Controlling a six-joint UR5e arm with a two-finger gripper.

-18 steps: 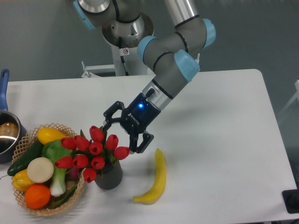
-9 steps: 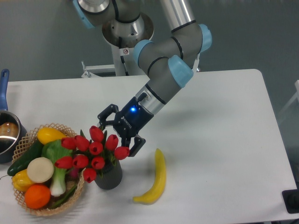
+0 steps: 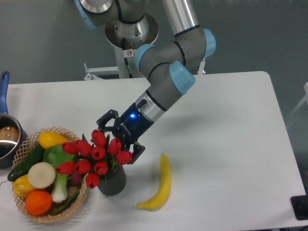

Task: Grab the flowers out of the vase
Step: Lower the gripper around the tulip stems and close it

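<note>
Fixed cam, only view: the black two-finger pincer (image 3: 119, 137) on the grey-and-blue arm sits at the upper right edge of the bunch of red tulip buds w/ green leaves (image 3: 96, 156), jaws spread wide, nothing between them. One finger shows above the top buds, the other low right by the outermost bud; whether either touches a bud I can't tell. The bunch stands in the small dark grey ribbed vase (image 3: 111, 181) on the white tabletop (image 3: 226, 144), just right of the woven wicker basket of veg & fruit (image 3: 30, 144), buds overhanging the basket rim. Yellow banana (image 3: 160, 185) lies near the vase on the right, apart from it. Blue-handled steel pot (image 3: 6, 132) at far left edge.

Step in hand, as I judge it: closing in for the grasp, not yet gripping.

To do it well:
- get the jaws round the stems/leaf cluster below the heads, not on single buds; heads would prob. squash or slip
- stems are hidden under buds from this cam, so approach depth is a guess; go slow
- centre the bunch between fingers before closing, else it tips sideways & may drag the vase
- lift straight up along the vase axis; vase looks light, could ride up or topple toward the banana
- keep the lower finger clear of the vase rim
</note>
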